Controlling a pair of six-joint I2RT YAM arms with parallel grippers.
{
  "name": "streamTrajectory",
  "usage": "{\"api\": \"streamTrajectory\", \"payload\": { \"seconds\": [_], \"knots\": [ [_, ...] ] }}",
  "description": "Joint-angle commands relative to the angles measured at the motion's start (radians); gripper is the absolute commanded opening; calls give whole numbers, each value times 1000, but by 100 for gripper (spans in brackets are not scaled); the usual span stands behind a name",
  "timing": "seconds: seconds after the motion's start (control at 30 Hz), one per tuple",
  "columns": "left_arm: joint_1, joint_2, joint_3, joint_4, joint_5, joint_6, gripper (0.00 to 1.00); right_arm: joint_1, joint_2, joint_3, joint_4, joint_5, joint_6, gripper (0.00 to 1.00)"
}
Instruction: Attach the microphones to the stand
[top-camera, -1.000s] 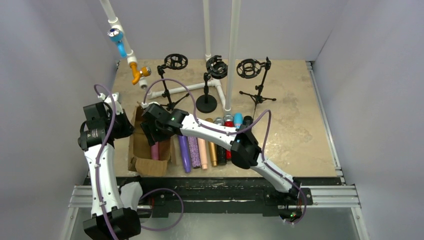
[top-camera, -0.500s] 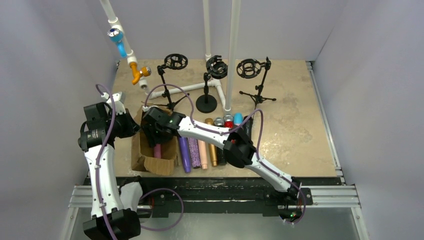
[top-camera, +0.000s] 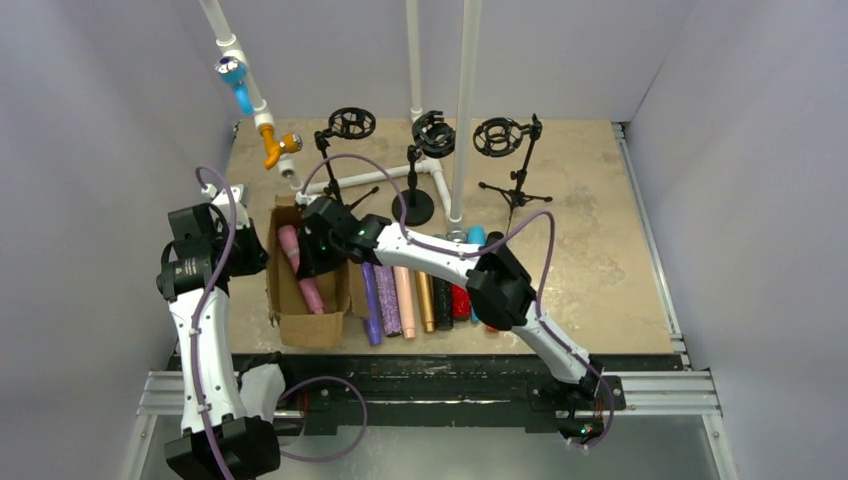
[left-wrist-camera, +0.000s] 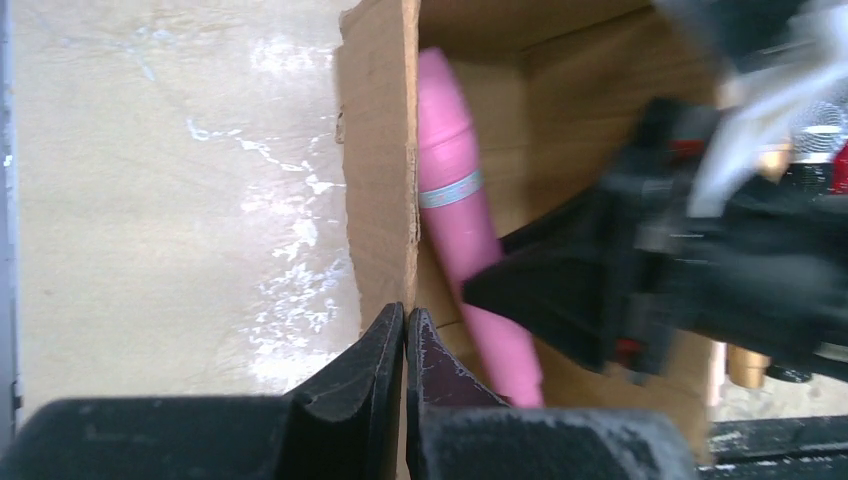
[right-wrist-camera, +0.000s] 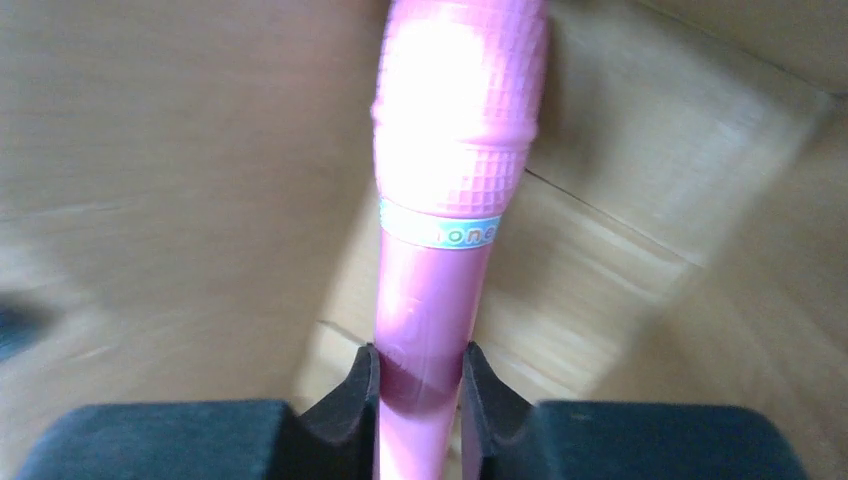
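A pink microphone lies in an open cardboard box at the left of the table. My right gripper reaches into the box and is shut on the microphone's handle. My left gripper pinches the box's left wall. Several more microphones lie in a row right of the box: purple, purple glitter, peach, gold, black, red, blue. Three black stands with ring clips rise at the back, all rings empty.
A white pipe frame lies between the stands, with two upright poles and a slanted pipe carrying blue and orange fittings at the back left. Grey walls close in both sides.
My right gripper has closed on the pink microphone and drawn back toward the far end of the box. The box has shifted and straightened, and more of the microphone shows.
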Motion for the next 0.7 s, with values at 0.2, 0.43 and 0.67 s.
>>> {"api": "streamTrajectory", "payload": {
  "seconds": [0.2, 0.43, 0.67],
  "knots": [
    [-1, 36, 57, 92, -311, 147, 0, -100, -345, -205, 326, -215, 102, 7],
    [0, 66, 44, 133, -453, 238, 0, -122, -461, -337, 366, -291, 112, 5],
    [-1, 54, 61, 97, -390, 218, 0, -124, -470, -393, 370, -321, 120, 3]
  ]
}}
